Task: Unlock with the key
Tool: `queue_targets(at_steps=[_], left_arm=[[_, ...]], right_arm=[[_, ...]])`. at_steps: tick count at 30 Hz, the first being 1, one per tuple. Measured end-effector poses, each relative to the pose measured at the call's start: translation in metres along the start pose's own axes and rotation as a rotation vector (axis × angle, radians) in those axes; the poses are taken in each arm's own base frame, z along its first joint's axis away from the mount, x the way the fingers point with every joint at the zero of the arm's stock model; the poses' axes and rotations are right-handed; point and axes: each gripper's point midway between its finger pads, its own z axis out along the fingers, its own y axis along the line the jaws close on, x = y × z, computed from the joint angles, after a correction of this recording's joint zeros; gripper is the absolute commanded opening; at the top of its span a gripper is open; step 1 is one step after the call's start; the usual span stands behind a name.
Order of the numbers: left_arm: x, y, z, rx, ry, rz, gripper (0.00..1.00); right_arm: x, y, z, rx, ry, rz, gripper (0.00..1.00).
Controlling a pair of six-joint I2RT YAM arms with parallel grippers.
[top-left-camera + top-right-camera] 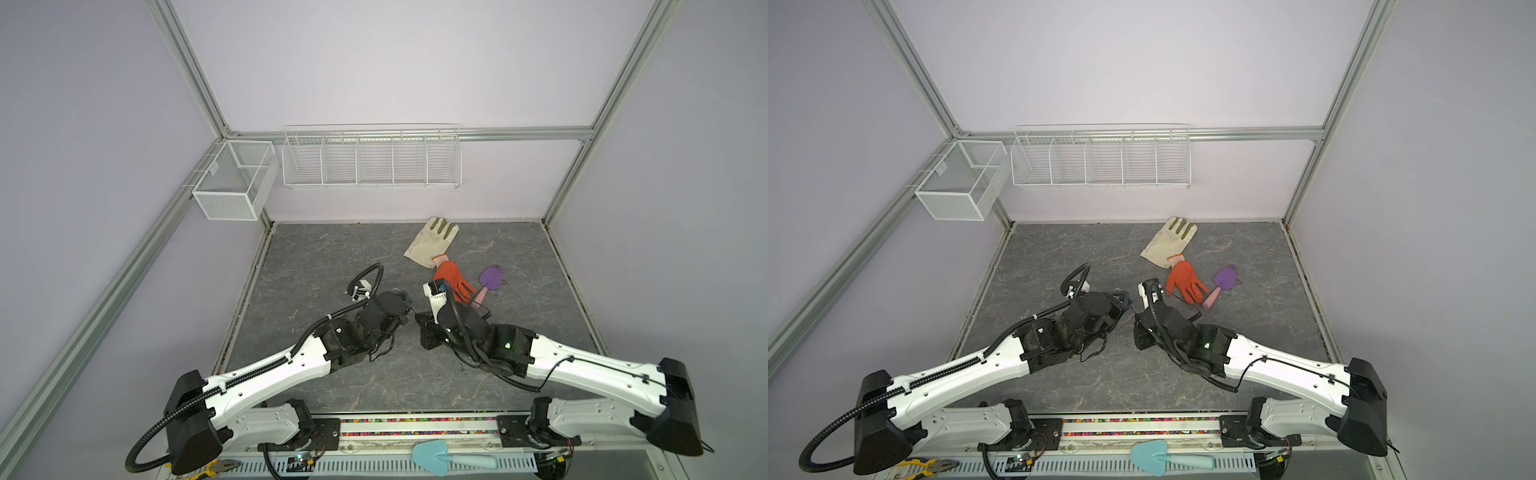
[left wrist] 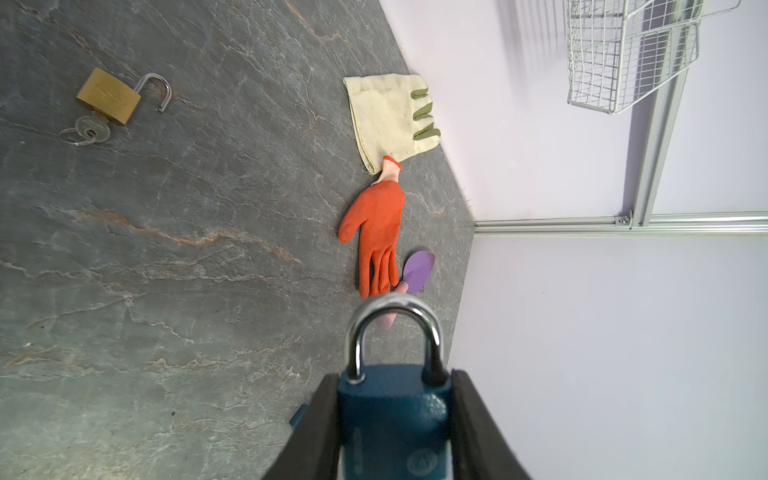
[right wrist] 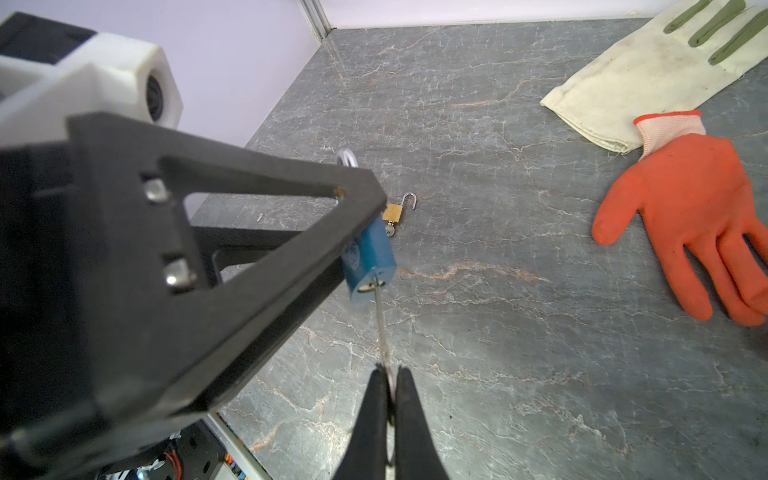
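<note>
The blue lock (image 2: 392, 411) is held above the table (image 2: 166, 291) in the left pincer (image 2: 395, 386), jaws partly closed onto its body, shackle (image 2: 392, 305) seated at both ends. The key (image 3: 380, 320) is pinched in the fully closed right pincer (image 3: 388, 374), tip set at the keyway; depth cannot be told. Insertion is judged under way, turning and shackle release left to do; a brass lock (image 2: 109, 96) lies open, well apart.

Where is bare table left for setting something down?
Bare: back-left table between left wall and cream glove; front strip between left arm and right arm. Crowded: back right, with cream glove, orange glove, purple trowel; brass padlock lies well apart from the blue padlock.
</note>
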Motion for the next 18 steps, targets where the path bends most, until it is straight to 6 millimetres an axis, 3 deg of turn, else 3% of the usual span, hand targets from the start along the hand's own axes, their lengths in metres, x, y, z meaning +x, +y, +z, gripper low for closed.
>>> queue_targets(at_steps=[18], left_arm=[[0.0011, -0.0034, 0.0002, 0.013, 0.009, -0.001, 0.0]], right_arm=[[-0.0029, 0.0006, 0.0008, 0.015, 0.012, -0.021, 0.06]])
